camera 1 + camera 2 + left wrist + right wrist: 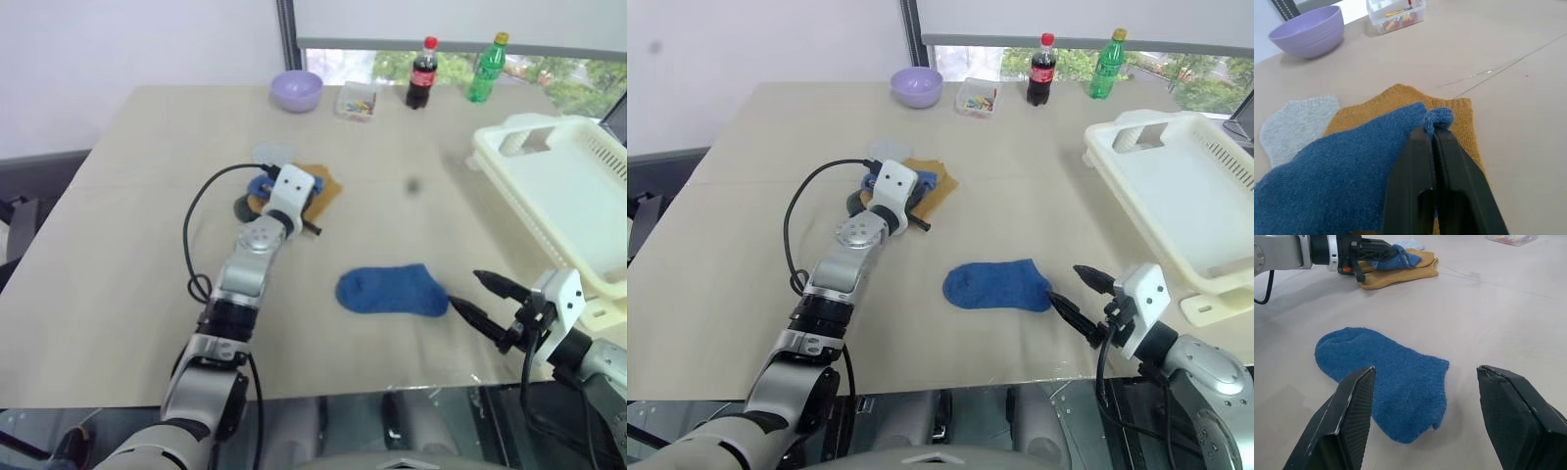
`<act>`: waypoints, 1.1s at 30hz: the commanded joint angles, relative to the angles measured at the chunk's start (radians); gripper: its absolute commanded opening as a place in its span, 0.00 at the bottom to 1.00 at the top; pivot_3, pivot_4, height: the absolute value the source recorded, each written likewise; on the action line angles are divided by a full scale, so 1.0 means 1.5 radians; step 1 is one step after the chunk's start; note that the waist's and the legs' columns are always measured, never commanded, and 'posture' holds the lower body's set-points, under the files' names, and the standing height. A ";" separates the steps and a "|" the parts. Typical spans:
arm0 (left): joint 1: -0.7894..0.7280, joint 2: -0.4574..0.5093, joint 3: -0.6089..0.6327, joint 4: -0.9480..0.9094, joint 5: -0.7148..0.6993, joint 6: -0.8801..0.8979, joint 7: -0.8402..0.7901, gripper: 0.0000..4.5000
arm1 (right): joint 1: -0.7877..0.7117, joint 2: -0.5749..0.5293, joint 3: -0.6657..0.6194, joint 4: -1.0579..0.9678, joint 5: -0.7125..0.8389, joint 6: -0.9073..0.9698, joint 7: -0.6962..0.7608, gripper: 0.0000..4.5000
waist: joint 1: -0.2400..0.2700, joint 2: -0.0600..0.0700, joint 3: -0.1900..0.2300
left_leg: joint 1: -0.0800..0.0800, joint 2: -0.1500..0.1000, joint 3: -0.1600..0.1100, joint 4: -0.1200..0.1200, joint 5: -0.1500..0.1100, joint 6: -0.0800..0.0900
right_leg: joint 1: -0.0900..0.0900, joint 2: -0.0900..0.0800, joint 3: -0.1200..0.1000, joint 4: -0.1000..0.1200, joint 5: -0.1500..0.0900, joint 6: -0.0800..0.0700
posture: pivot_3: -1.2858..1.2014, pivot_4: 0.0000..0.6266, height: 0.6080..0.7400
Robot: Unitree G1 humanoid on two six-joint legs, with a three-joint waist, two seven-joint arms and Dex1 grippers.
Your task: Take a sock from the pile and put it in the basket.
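A lilac bowl (297, 90), a clear box of small items (357, 101) and 2 bottles, cola (422, 73) and green (487, 69), are lined along the table's (137, 255) far edge.

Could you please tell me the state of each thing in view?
Left pincer: shut on the pile's blue sock.
Right pincer: open, at the lone blue sock, which lies flat.
Basket: no socks inside.
Cola bottle: upright, capped.
Green bottle: upright, capped.

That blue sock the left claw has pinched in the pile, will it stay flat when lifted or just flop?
Probably flop: the blue sock looks soft and knitted, already puckered where the left gripper pinches it. It looks light, and may drag the mustard sock beneath.
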 commanded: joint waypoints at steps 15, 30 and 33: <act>0.017 -0.062 -0.125 -0.167 -0.082 0.187 -0.177 0.02 | -0.012 0.011 -0.016 0.002 -0.025 -0.020 -0.032 0.75 | 0.000 0.000 0.000 | 0.000 0.000 0.000 0.000 0.000 0.000 | 0.000 0.000 0.000 0.000 -0.002 -0.001 | 0.52 0.24 1.00; -0.068 -0.301 -0.104 0.021 -0.133 0.156 -0.076 0.14 | -0.034 0.011 -0.035 0.028 -0.066 0.014 -0.103 0.75 | -0.004 0.000 0.000 | 0.000 -0.001 -0.001 0.000 0.000 0.000 | 0.000 0.001 0.001 0.000 -0.003 0.000 | 0.52 0.24 1.00; -0.072 -0.298 -0.105 0.022 -0.139 0.152 -0.082 0.39 | -0.032 0.012 -0.040 0.022 -0.060 0.033 -0.116 0.75 | -0.001 0.000 0.000 | 0.000 -0.001 -0.001 0.001 0.000 0.000 | 0.000 0.001 0.001 0.000 -0.003 0.000 | 0.52 0.24 1.00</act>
